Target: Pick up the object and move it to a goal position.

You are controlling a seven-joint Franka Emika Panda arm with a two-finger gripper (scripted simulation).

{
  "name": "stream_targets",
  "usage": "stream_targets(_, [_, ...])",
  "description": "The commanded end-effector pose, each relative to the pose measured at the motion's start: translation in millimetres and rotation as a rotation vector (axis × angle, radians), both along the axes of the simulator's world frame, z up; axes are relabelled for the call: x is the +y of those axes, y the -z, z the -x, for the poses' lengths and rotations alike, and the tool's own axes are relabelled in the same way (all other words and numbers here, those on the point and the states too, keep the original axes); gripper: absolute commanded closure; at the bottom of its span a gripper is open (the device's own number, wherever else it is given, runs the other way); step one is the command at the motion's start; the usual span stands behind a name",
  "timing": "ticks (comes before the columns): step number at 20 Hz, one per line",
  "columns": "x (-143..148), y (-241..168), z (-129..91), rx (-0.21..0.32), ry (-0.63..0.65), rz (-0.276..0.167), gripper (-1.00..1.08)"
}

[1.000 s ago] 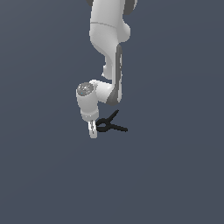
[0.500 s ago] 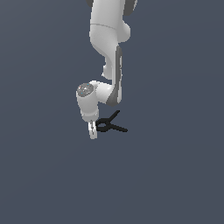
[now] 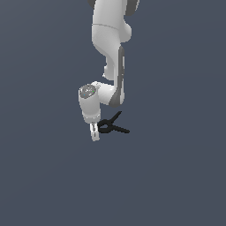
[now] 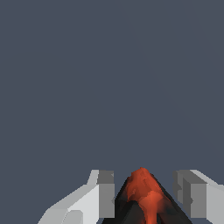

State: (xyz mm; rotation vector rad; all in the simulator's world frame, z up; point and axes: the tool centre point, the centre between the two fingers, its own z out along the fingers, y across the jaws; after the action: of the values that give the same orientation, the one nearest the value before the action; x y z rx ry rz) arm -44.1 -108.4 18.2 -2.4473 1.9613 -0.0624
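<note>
The arm point(image 3: 110, 39) was built of smooth, rounded white segments, with a dark grey band running down the side of the lower link. Its wrist ended in a grey disc-shaped cap (faint green specks showed on it). The gripper point(image 3: 94, 133) had 2 blocky white fingers point(image 4: 89, 199) with grey inner pads.

Small black spring clamp point(image 3: 111, 126), two thin handles splayed toward the exterior view's right, looped middle, nose end just beside the white arm's fingers, wrist view showing its red-orange tip point(image 4: 143, 192) on a black body, between two pale fingers
</note>
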Motion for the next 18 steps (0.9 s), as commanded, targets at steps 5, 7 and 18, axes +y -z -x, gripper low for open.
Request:
stream_targets(5, [36, -6, -19, -0.001, -0.005, -0.001, 1.08])
stream_targets(7, [52, -8, -28, -0.001, -0.005, -0.001, 1.08])
stream_targets(18, [152, -25, -86, -0.001, -0.006, 0.0, 1.08])
